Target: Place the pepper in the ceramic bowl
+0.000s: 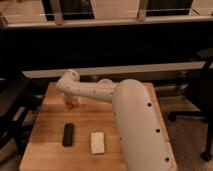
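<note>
My white arm reaches across the wooden table (50,150) toward its far left part. The gripper (71,99) hangs down there from the end of the arm, mostly covered by the wrist. A small red-orange bit of the pepper (67,104) shows right under it on the tabletop. I cannot make out whether the gripper touches the pepper. The ceramic bowl is hidden or out of view.
A black rectangular block (68,134) lies on the near left of the table and a pale flat block (97,142) sits to its right. A pale rounded object (105,81) peeks out behind the arm. Dark chairs stand on both sides of the table.
</note>
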Controlling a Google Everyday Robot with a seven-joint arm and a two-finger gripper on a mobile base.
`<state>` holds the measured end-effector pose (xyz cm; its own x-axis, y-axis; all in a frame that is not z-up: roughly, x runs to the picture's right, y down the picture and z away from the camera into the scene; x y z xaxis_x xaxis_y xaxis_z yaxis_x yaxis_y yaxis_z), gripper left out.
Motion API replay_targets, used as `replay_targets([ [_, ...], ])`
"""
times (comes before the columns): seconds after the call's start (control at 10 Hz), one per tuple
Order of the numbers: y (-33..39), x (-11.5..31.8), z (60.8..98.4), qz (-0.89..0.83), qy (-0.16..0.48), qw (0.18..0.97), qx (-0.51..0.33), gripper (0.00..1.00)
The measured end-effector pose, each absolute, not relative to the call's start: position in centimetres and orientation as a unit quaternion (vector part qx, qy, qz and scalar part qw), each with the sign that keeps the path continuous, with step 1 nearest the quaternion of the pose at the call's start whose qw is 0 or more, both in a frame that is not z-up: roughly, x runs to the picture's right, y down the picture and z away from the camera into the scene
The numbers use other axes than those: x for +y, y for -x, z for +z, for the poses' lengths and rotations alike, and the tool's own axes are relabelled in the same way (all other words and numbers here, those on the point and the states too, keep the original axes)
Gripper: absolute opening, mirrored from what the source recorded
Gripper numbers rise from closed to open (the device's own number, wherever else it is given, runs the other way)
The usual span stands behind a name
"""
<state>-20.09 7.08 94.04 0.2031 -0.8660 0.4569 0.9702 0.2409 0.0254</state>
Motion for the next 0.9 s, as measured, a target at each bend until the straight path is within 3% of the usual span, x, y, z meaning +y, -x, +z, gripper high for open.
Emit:
replay_targets([
  [0.3, 20.22, 7.05, 94.17, -0.600, 0.135, 0.765, -0.192, 0.62],
  [0.9, 20.33, 6.62, 94.42, -0.600, 0.133, 0.766, -0.191, 0.07],
])
